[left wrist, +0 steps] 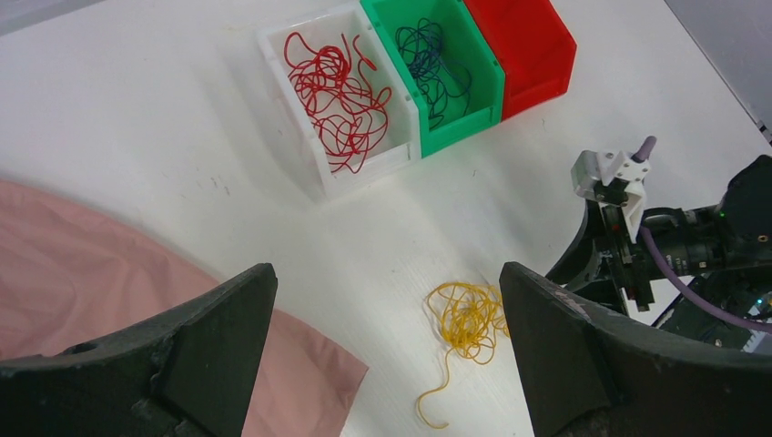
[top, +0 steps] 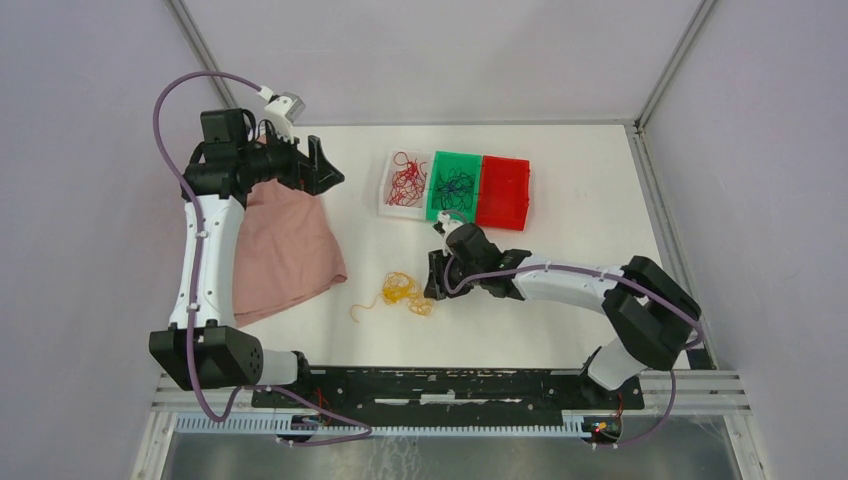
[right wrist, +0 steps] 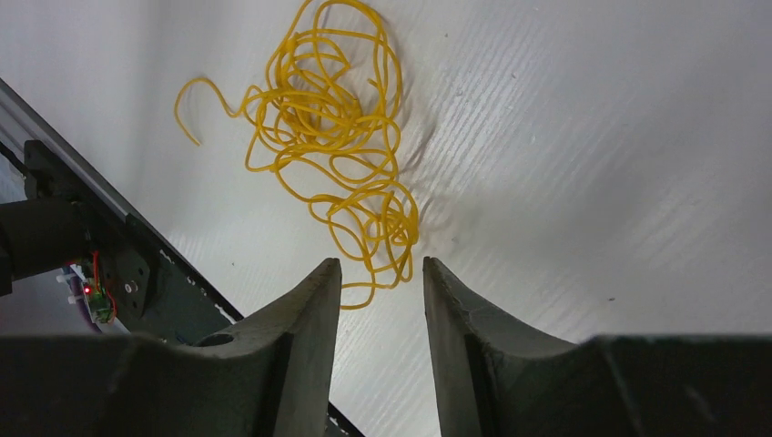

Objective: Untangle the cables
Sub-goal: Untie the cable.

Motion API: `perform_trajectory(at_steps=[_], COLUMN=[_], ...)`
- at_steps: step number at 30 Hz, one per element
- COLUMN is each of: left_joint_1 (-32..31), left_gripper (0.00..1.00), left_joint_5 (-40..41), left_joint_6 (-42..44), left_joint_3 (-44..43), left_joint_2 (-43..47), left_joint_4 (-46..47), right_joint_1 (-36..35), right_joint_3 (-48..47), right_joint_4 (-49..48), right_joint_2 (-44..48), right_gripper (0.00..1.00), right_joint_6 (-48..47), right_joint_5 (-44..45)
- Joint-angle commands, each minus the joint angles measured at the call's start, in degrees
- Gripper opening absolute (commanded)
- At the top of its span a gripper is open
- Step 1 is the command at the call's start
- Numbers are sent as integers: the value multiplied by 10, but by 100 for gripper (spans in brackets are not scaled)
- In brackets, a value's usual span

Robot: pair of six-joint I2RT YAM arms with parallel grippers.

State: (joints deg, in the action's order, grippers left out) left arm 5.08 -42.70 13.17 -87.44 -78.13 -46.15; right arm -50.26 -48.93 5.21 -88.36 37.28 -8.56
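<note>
- Yellow-orange cables (top: pixel 400 293) (left wrist: pixel 466 320) (right wrist: pixel 346 164): one loose tangle of thin curly wire, lying on the white table (top: pixel 560 160) towards its near edge, between the two arms. One stray end trails out to the near-left side.
- Right gripper (top: pixel 433 278) (right wrist: pixel 380 269): low over the table, just beside the right side of the yellow tangle and pointing at it. Jaws stand narrowly apart with a plain gap; the nearest loop of the tangle reaches in between the fingertips (right wrist: pixel 323 278). I cannot tell whether a finger touches the wire.
- Pink cloth (top: pixel 285 250) (left wrist: pixel 73 264): crumpled, flat on the left side of the table, partly under the left arm, well apart from the yellow tangle.
- Left gripper (top: pixel 325 170) (left wrist: pixel 387 278): at the far left, raised above the cloth's far edge. Jaws spread wide, nothing between them.
- White bin (top: pixel 386 192) (left wrist: pixel 300 146): far middle of the table, holding red cables (top: pixel 407 178) (left wrist: pixel 337 91) in a tangle.
- Green bin (top: pixel 436 205) (left wrist: pixel 455 127): touching the white bin's right side, holding dark cables (top: pixel 455 187) (left wrist: pixel 432 64).
- Red bin (top: pixel 505 192) (left wrist: pixel 528 45): touching the green bin's right side, last in the row.
</note>
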Motion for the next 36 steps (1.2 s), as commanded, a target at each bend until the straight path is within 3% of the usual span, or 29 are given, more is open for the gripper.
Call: perform_trajectory(at_steps=[1,8,13,16,24,30,36], left_joint_1=[3,3,2,-2,-62,-223,-244], left_gripper=[99,99,99,99,99,99,91], left_joint_5=[-22,-26,-84,-161,-213,-91,-81], left_joint_6=[8,8,37,112,228,185,140], left_joint_3=[-2,-1,17,29,108,176,189], left_joint_2=[18,20,20,17,69,137,180], left_joint_4=[20,19,-1,-62,-111,-66,-3], right_joint_1=[-2,-2,-2,-3,-11,-13,-19], right_joint_3=[-24,-29,-51,-56,-109,-193,-224], right_joint_4=[-45,-42,1,17,62,73,59], right_joint_2=[-41,-23,36,70,155,140,141], right_gripper=[42,18,11,7,0,0,0], right_joint_6=[19,10,-15,-19,-21,-9,1], right_joint_5=[-9,-2,-2,-16,-60,-94,-127])
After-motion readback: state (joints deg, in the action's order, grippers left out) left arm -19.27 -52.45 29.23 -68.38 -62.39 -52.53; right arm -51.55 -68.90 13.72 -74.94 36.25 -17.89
